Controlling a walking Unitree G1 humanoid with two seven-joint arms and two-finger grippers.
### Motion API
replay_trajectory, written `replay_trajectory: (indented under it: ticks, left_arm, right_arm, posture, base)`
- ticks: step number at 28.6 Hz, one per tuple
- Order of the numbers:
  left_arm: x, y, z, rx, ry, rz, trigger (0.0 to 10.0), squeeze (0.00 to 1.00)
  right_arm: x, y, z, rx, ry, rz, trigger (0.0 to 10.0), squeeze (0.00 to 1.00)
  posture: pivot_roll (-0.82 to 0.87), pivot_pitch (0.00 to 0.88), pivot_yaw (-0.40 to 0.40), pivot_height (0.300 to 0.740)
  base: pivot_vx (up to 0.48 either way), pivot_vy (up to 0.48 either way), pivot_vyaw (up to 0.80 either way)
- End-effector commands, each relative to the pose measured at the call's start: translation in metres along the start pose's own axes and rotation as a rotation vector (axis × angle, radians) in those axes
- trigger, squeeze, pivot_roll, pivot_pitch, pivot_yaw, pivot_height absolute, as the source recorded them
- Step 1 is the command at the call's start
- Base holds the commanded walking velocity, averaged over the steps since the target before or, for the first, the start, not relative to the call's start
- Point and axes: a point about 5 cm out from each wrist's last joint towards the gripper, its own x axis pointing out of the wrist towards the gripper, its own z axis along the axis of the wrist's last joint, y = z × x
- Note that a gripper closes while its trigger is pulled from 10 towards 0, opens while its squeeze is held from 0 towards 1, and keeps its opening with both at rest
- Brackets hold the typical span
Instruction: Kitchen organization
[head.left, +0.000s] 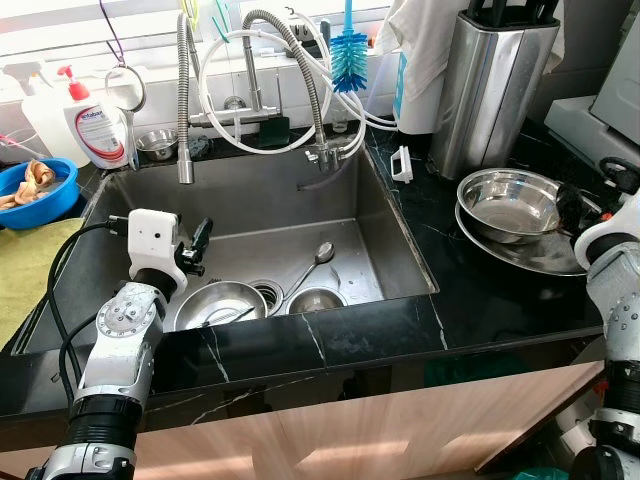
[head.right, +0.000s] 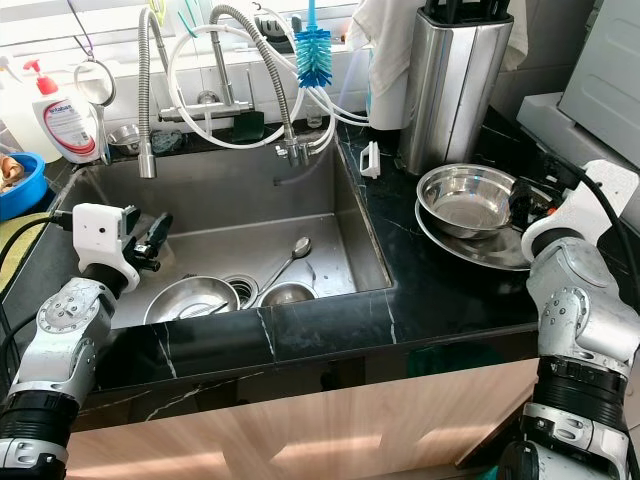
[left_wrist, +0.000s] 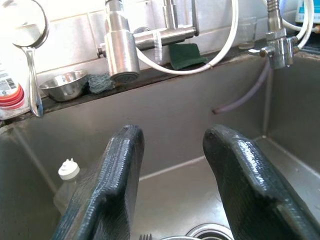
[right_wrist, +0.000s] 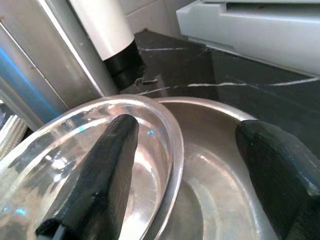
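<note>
A steel sink (head.left: 390, 230) holds a steel bowl (head.left: 220, 303) with a fork in it, a smaller bowl (head.left: 318, 298) and a spoon (head.left: 318, 258). My left gripper (head.left: 200, 245) hangs open over the sink's left side, above the big bowl; its fingers (left_wrist: 110, 185) point at the back wall. On the black counter to the right, a steel bowl (head.left: 508, 203) sits inside a wider steel dish (head.left: 520, 258). My right gripper (head.right: 525, 205) is open at that bowl's right rim (right_wrist: 172, 145), one finger inside the bowl and one over the dish.
A steel knife block (head.left: 490, 90) stands behind the bowls, and a white appliance (head.left: 600, 110) is at far right. Faucet hoses (head.left: 300, 90) and a blue brush (head.left: 349, 55) hang over the sink's back. A soap bottle (head.left: 95, 125), blue bowl (head.left: 35, 190) and green cloth (head.left: 25, 270) are on the left.
</note>
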Motion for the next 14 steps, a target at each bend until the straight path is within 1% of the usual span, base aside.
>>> replay_trajectory:
  ticks: [1, 6, 14]
  left_arm:
    - [-0.0014, 0.0011, 0.0033, 0.033, -0.005, -0.011, 10.0, 0.0]
    - [-0.0014, 0.001, 0.0029, 0.034, -0.004, -0.011, 10.0, 0.0]
    - [-0.0019, 0.0009, 0.0023, 0.039, -0.002, -0.013, 10.0, 0.0]
  right_arm:
    - [0.0008, 0.0029, -0.0064, 0.016, 0.036, 0.012, 10.0, 0.0]
    - [0.0011, 0.0063, -0.0124, 0.025, 0.084, 0.031, 10.0, 0.0]
    - [0.0014, 0.0104, -0.0161, 0.044, 0.114, 0.045, 10.0, 0.0]
  posture:
    - [-0.08, 0.0, 0.071, 0.74]
    - [-0.08, 0.0, 0.07, 0.74]
    - [-0.08, 0.0, 0.07, 0.74]
  base:
    - [0.0, 0.0, 0.0]
    - [0.0, 0.0, 0.0]
    - [0.0, 0.0, 0.0]
